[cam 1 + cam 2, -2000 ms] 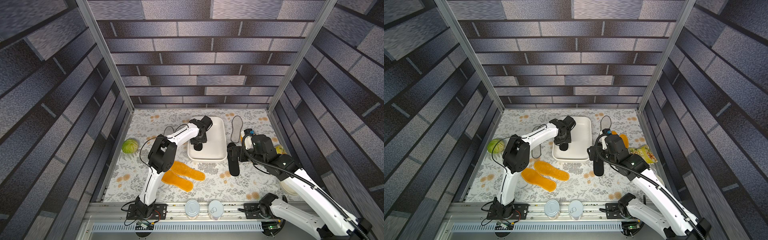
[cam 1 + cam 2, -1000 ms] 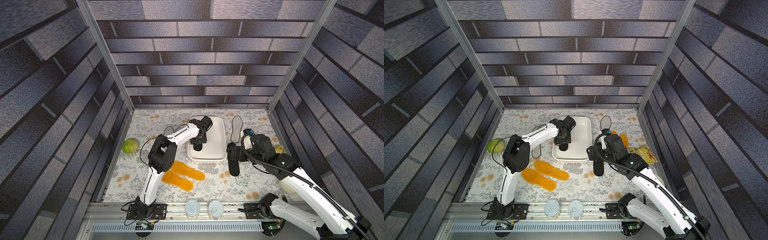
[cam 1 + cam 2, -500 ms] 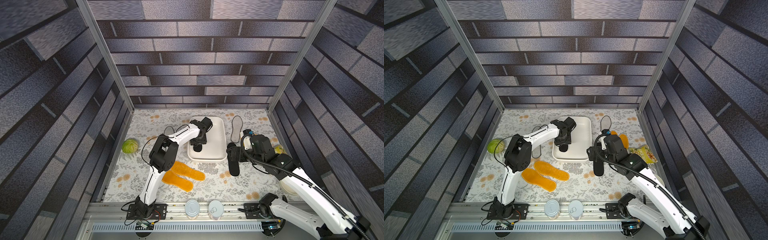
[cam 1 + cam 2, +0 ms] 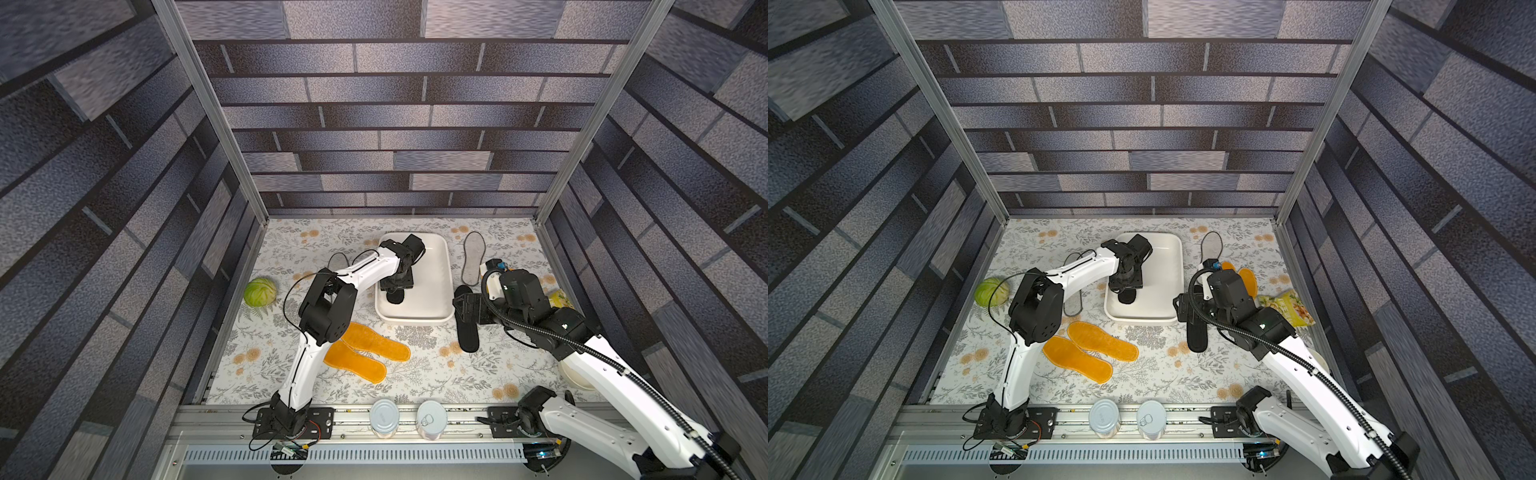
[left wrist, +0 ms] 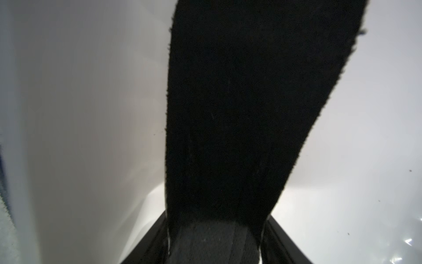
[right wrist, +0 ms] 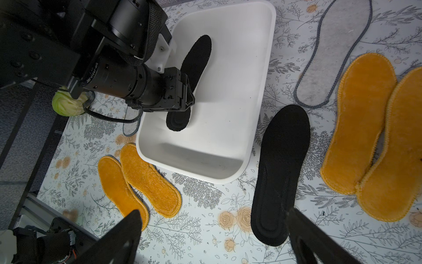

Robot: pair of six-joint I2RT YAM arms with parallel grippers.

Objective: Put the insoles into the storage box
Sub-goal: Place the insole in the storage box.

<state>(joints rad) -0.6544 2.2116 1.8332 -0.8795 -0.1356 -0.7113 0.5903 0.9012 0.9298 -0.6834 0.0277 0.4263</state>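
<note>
The black insole [image 6: 197, 59] is going into the box [image 6: 262, 75]. My left gripper [image 6: 182, 107] is clamping it near the heel, so it is hanging tilted over the box floor rather than lying flat (whether the toe is touching, I cannot tell). Nothing else is sitting in the box. My right gripper [image 6: 214, 213] is hovering with jaws spread wide over the second black insole [image 6: 280, 171], which I judge to be the next pick. The near orange pair [image 6: 146, 178], far orange pair [image 6: 360, 125] and grey insole [image 6: 331, 52] are lying on the table around the box.

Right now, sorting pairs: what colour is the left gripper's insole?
Black insole, clearest in the right wrist view.
</note>
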